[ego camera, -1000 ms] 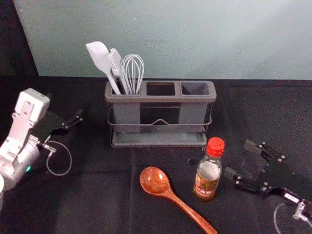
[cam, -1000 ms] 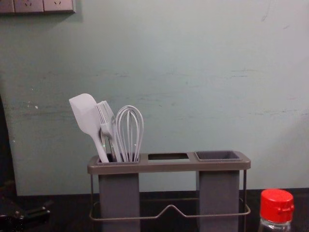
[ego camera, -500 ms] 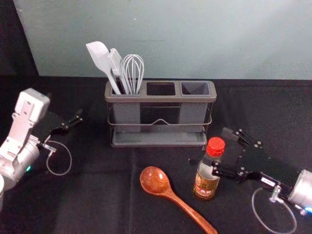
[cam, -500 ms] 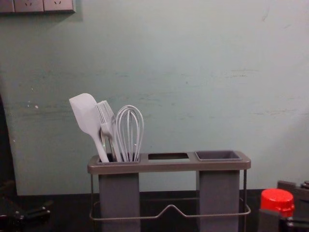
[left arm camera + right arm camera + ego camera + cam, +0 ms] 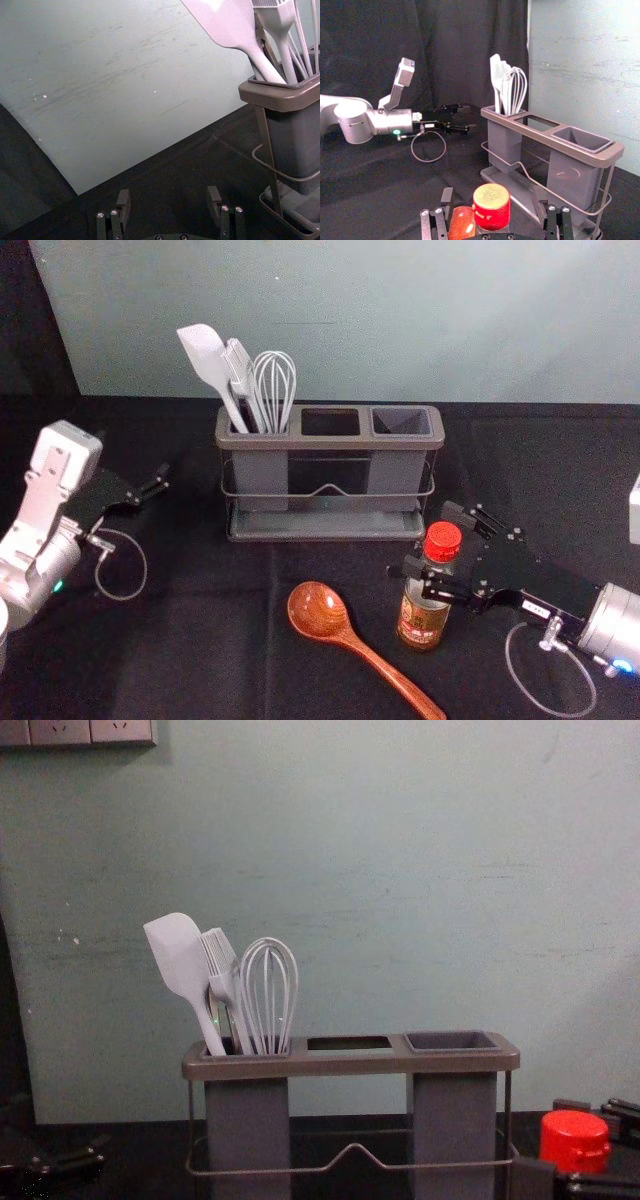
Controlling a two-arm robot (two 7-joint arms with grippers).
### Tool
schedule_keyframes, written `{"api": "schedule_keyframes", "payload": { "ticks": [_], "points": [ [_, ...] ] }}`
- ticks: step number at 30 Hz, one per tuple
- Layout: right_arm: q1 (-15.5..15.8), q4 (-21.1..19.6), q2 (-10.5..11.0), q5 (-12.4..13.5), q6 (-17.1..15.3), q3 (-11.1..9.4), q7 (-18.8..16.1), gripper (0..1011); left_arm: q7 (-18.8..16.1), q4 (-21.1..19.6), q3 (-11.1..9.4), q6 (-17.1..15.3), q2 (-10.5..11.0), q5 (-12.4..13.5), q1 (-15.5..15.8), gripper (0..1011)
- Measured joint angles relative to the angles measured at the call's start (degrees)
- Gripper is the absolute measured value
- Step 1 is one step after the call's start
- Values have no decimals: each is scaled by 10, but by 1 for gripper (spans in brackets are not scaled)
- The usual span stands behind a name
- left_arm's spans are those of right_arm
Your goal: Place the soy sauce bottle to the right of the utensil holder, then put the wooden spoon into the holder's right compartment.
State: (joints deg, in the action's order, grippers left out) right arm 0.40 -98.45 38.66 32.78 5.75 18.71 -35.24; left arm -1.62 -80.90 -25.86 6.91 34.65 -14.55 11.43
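While the black right hand (image 5: 424,539) is held around the upper part of the clear soy sauce bottle with a red cap (image 5: 422,624), the bottle is seen upright in the head view, in front of the right end of the grey, rectangular utensil holder (image 5: 330,443). Beside it, on the black-covered bench (image 5: 190,650), the glossy brown wooden spoon (image 5: 318,610) is laid with its bowl towards the holder. The black left hand (image 5: 161,481) is placed well to the holder's left.

In the left wrist view, that hand's fingers are spread wide, with nothing gripped.

In the right wrist view, the fingers are parted widely, and the cap is framed between them with a gap on either side; nothing is clamped.

In the chest view, the cap is shown between the right hand's fingers, near the holder's right end.
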Motion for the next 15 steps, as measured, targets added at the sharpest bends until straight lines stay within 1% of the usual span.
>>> {"api": "schedule_keyframes", "payload": {
  "ticks": [12,14,15],
  "points": [
    [2,-1,1,1,3,-2,0,1003,0,0,0,0,0,0,0,1005],
    [2,-1,1,1,3,-2,0,983,0,0,0,0,0,0,0,1005],
    [2,-1,1,1,3,-2,0,948,0,0,0,0,0,0,0,1005]
  ]
}}
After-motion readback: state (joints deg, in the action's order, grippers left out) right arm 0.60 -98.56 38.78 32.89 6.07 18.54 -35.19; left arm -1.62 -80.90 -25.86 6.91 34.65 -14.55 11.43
